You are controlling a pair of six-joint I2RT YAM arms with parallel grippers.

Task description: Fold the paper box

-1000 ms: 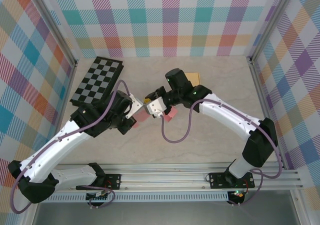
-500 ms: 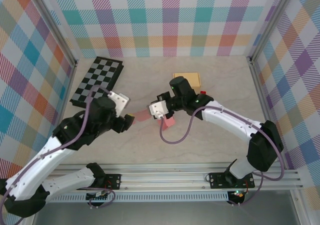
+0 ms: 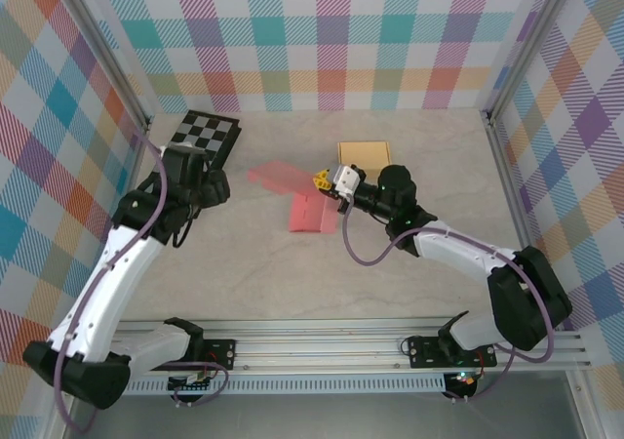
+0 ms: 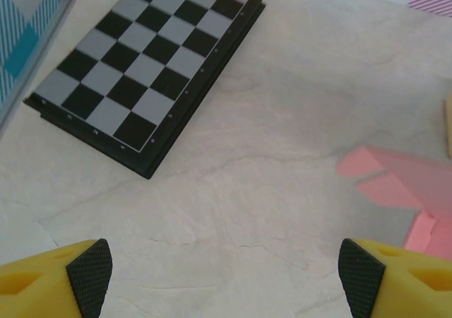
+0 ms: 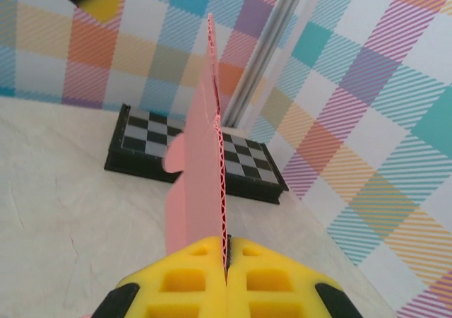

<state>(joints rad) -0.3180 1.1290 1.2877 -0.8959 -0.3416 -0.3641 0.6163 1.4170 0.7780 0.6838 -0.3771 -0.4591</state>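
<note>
We find the box (image 3: 310,210) mid-table, a flat pink sheet with one flap reaching toward 10 o'clock. The right gripper (image 3: 322,179) pinches its 1 o'clock edge; the wrist view shows the sheet edge-on between the fingers (image 5: 176,286). The left gripper (image 3: 213,183) is spread wide at the box's 9 o'clock, apart from it. The chessboard (image 3: 195,146) lies at 10 o'clock, and a tan block (image 3: 364,153) sits just behind the right gripper.

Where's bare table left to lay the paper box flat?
Free: the wide near strip between paper box and the near rail; the far right corner past the tan box. Crowded: centre, where the right tool clamps the paper box; far left, chessboard and open left tool.
</note>
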